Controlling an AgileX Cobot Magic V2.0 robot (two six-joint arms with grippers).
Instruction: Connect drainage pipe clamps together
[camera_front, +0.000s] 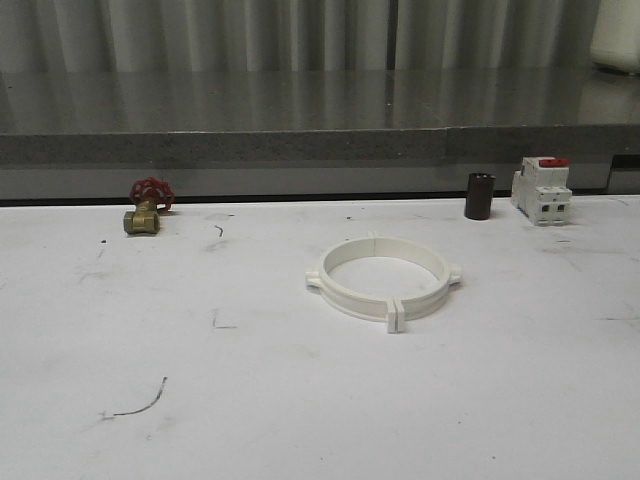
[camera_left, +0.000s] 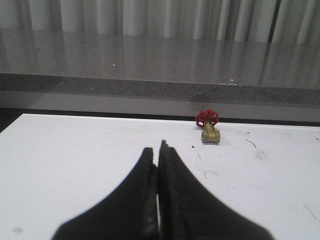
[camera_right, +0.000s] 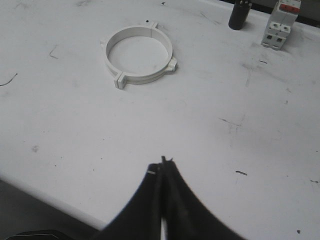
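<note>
1. Grey corrugated panelling is running along the back of the scene, above a speckled stone ledge, and a scuffed white table (camera_front: 300, 420) is stretching forward from that ledge.
2. Two white plastic semicircular drainage pipe clamps (camera_front: 384, 277) are lying flat near the middle of the table, already meeting as one closed ring; their flat end tabs are pressing together at the near seam and again at the far seam.
3. From the right wrist camera the same ring (camera_right: 138, 53) is sitting well apart from the right gripper (camera_right: 163, 161), whose black fingers are closing against each other with nothing between them.
4. In the left wrist camera the left gripper (camera_left: 159, 148) is likewise pinching shut on nothing, hanging above bare table and pointing towards the ledge.
5. A brass valve with a red handwheel (camera_front: 146, 207) is resting by the far left edge, a dark cylindrical cap (camera_front: 479, 196) is standing upright at the far right, and a white boxy breaker with a red top (camera_front: 542, 189) is standing just beside that cap.
6. Judging from how the halves are lying, the joining is looking finished: both seams are appearing closed and neither claw is touching the ring. Whether the tabs are truly latching is too fine to tell, so little is seeming left beyond keeping the arms clear.
</note>
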